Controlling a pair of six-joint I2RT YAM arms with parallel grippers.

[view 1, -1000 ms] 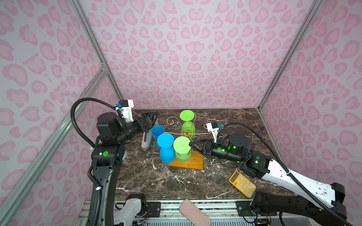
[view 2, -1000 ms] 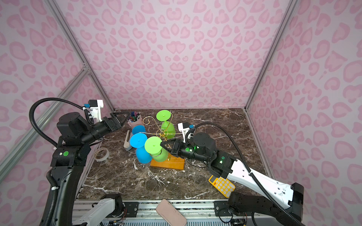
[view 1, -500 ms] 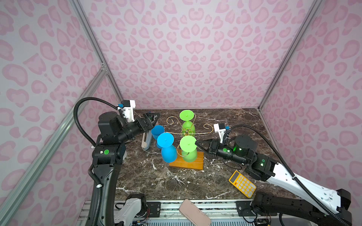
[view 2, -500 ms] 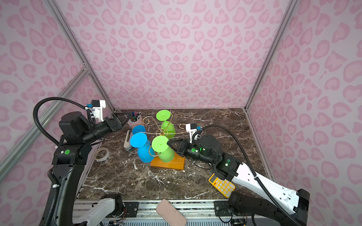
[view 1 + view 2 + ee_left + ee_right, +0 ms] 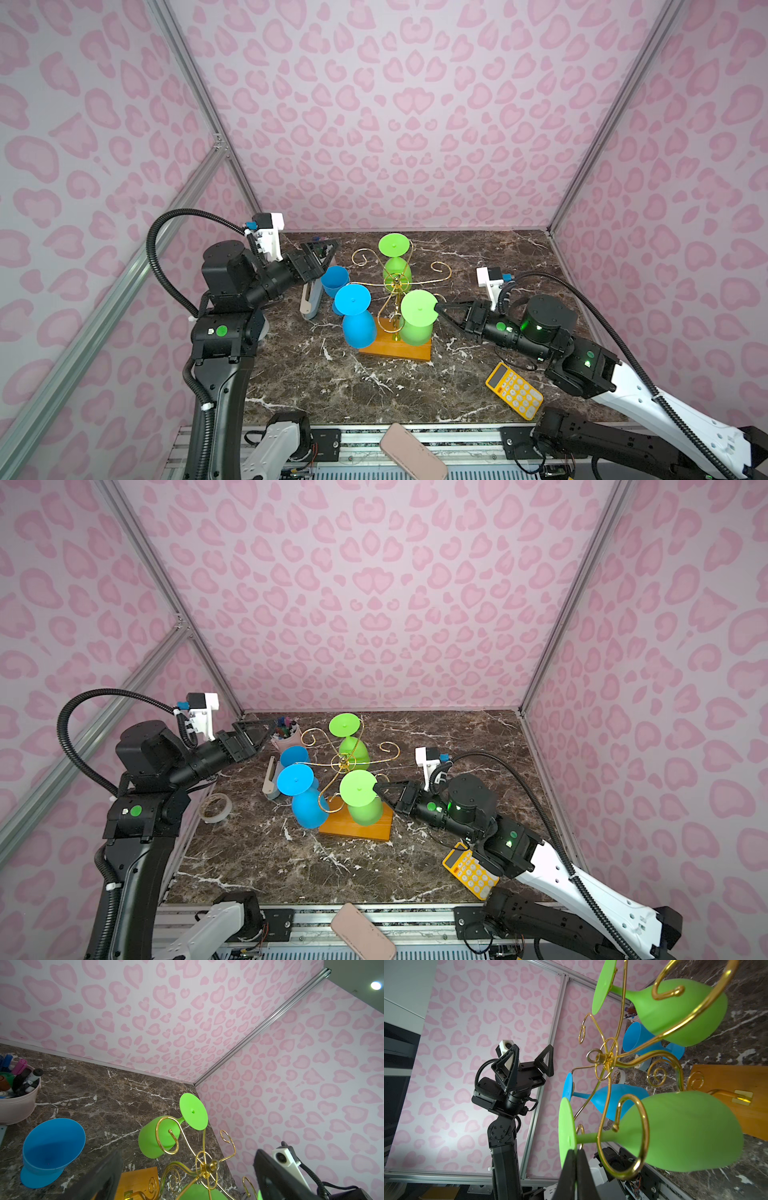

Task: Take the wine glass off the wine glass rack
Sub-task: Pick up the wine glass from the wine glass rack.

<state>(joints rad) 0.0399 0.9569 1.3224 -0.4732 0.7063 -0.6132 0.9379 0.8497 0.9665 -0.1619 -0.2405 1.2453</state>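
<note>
Right wrist view: the right gripper (image 5: 576, 1159) pinches, jaws closed, the rim of the flat round foot of a green wine glass (image 5: 685, 1130). The glass hangs bowl-down on the wine glass rack (image 5: 600, 1056), its stem threaded through one of the gold scroll-ended arms. The foot sits above the wire and the bowl below, which is what keeps the glass hanging. Gripping the foot's edge rather than the bowl looks like a way to slide the stem out along the arm without fighting the curl.

In both top views the held glass hangs over the end of the rack's wooden base (image 5: 395, 351) nearer the right arm. It is not yet clear of the wire, so the removal appears under way rather than finished. A blue wine glass (image 5: 357, 322) hangs from the neighbouring arm and a second green glass (image 5: 395, 266) from the arm at the back. An upright blue glass (image 5: 334, 280) stands on the marble table (image 5: 332, 395) just beside the rack.

The left gripper (image 5: 318, 253), jaws spread wide and empty, hovers near that upright glass. It is apparently held clear of the work yet close enough to steady the light rack if the pull tips it. A yellow calculator (image 5: 515, 392) lies beneath the right arm, well apart from the rack.
</note>
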